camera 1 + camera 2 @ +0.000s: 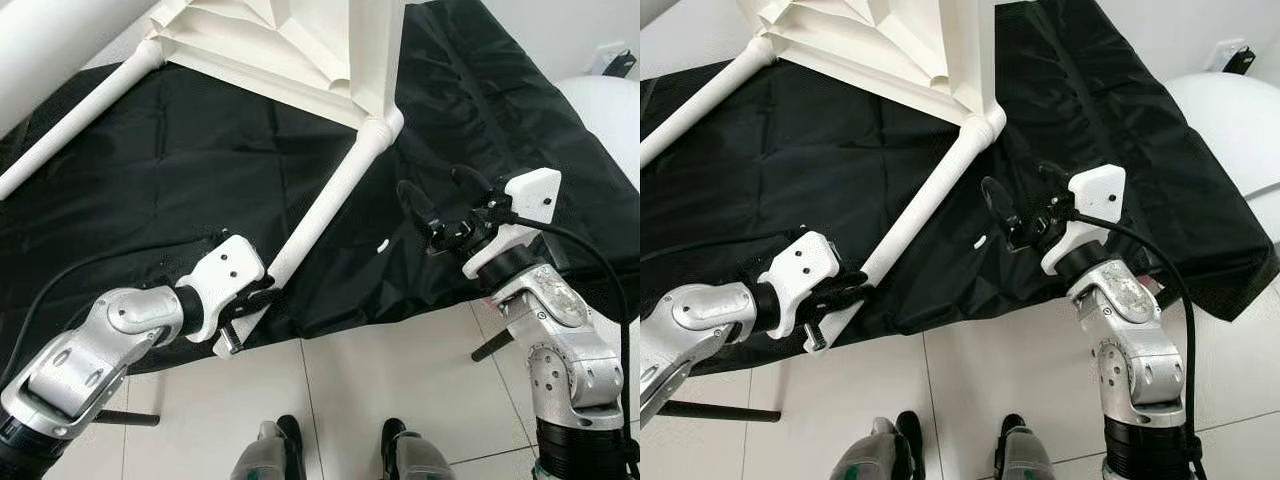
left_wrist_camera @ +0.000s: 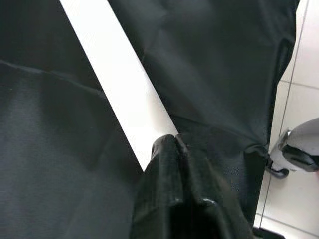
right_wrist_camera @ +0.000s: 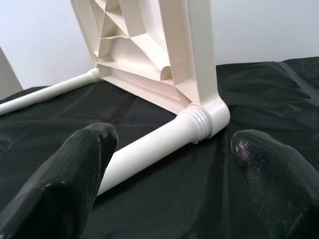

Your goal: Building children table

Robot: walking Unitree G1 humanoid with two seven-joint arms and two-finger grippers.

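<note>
Left end effector (image 1: 255,297) closed empty over table leg (image 1: 325,208)

Home room, white tiled floor (image 1: 400,380), black cloth (image 1: 150,170) spread out

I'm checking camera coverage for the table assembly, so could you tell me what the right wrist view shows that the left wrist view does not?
The right wrist view alone shows the ribbed underside of the table top, the corner socket where the near leg screws in, a second leg, and the open right gripper. The left wrist view alone shows the left gripper closed empty over that near leg, plus tiled floor. Both show the near leg lying on the black cloth.
</note>
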